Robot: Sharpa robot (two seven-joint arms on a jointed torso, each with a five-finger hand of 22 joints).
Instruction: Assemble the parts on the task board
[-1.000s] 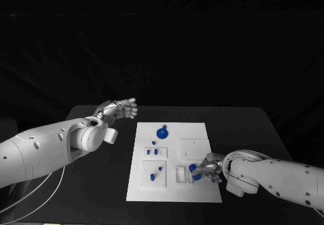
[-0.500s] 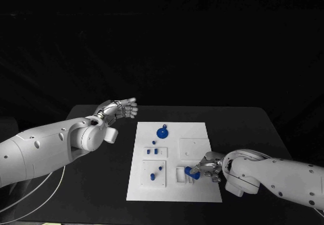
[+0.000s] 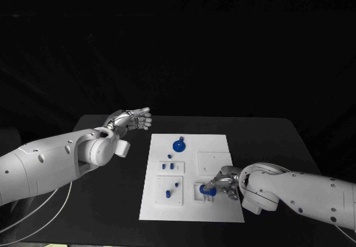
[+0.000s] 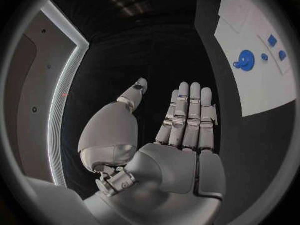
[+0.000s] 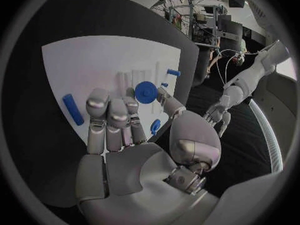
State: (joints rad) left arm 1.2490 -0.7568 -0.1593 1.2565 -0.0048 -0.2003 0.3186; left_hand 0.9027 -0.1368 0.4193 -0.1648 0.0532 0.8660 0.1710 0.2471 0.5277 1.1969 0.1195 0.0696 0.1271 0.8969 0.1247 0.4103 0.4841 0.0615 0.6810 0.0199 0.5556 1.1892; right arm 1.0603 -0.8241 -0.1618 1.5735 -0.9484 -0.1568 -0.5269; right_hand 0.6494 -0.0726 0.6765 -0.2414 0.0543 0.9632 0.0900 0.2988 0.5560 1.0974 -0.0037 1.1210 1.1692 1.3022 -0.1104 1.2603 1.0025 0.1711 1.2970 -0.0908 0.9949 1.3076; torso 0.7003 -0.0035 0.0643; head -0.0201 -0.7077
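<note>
Landmark: we take the flat white rectangular task board (image 3: 191, 177) as reference.
Right hand: our silver right hand (image 3: 223, 185) pinches a small blue plastic part (image 3: 209, 190) between thumb and finger, over the board's near right corner.
Left hand: our silver left hand (image 3: 132, 120) hovers beyond the board's far left corner, fingers straight, holding nothing.
Round part: a blue disc-shaped part (image 3: 179, 146) lies at the board's far end.

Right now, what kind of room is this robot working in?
Probably a robotics lab or test room. A white task board with small blue parts lies on a black table, and the right wrist view shows equipment racks behind.
</note>
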